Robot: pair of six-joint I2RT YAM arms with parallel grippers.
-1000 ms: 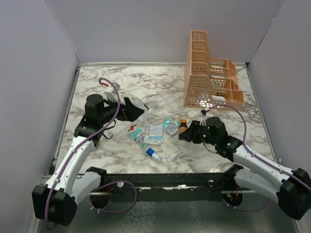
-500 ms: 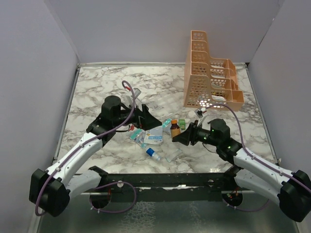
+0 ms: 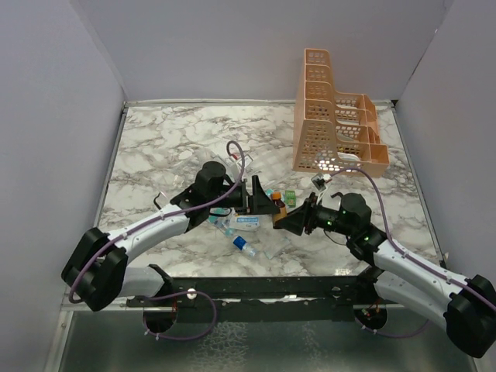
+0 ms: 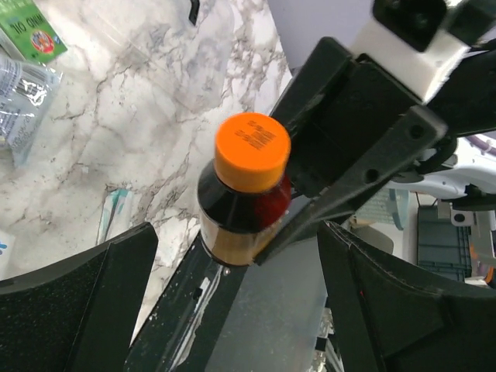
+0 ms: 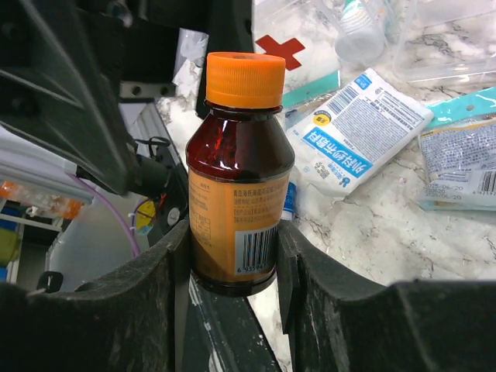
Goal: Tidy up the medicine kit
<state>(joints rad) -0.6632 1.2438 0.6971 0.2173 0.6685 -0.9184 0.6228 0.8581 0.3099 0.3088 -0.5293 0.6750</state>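
The left arm [image 3: 147,230] and right arm [image 3: 411,267] are white-shelled links with black joints, matte black wedge-shaped fingers [image 4: 77,310], thin purple cables [image 3: 240,159] looping alongside, and small green lights [image 3: 329,225] at the right wrist.

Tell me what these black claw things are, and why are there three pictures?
They are two robot arms bolted to a marble table. Each arm ends in a claw with two fingers, called a gripper. One picture looks down from above and behind the arms. The other two come from little cameras on the wrists, so you see each claw's own fingers close up. The right gripper is squeezing a brown medicine bottle with an orange cap. The left gripper is open and pointed at that same bottle, not touching it. On the table lie small medicine packets and a tiny blue-capped bottle. At the back stands a tall orange rack.
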